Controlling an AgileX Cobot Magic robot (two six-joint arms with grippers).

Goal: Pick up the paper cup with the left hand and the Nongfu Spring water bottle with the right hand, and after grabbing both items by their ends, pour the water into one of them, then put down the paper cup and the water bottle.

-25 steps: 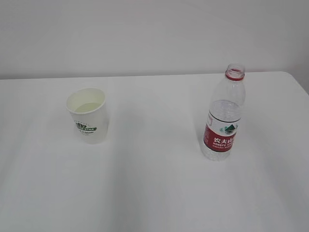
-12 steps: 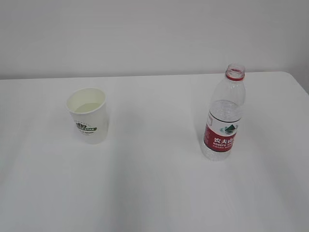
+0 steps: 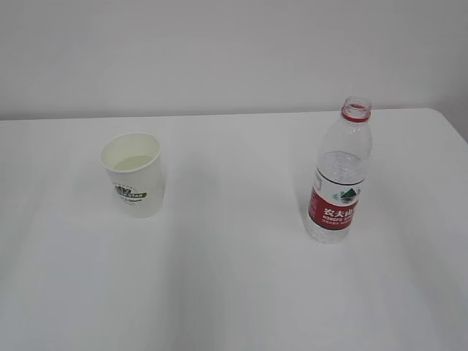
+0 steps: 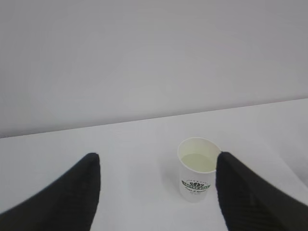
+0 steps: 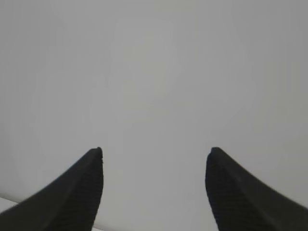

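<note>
White paper cup [image 4: 197, 175] | beyond left hand [image 4: 156, 159] | jaws apart, untouched

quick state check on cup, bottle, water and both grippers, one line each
paper cup: upright on the table, open top, not held
water: cup over half full; some also in the bottle
Nongfu Spring water bottle: upright, cap off, not held
left gripper: open, empty, short of the cup
right gripper: open, empty, facing a blank wall
</note>
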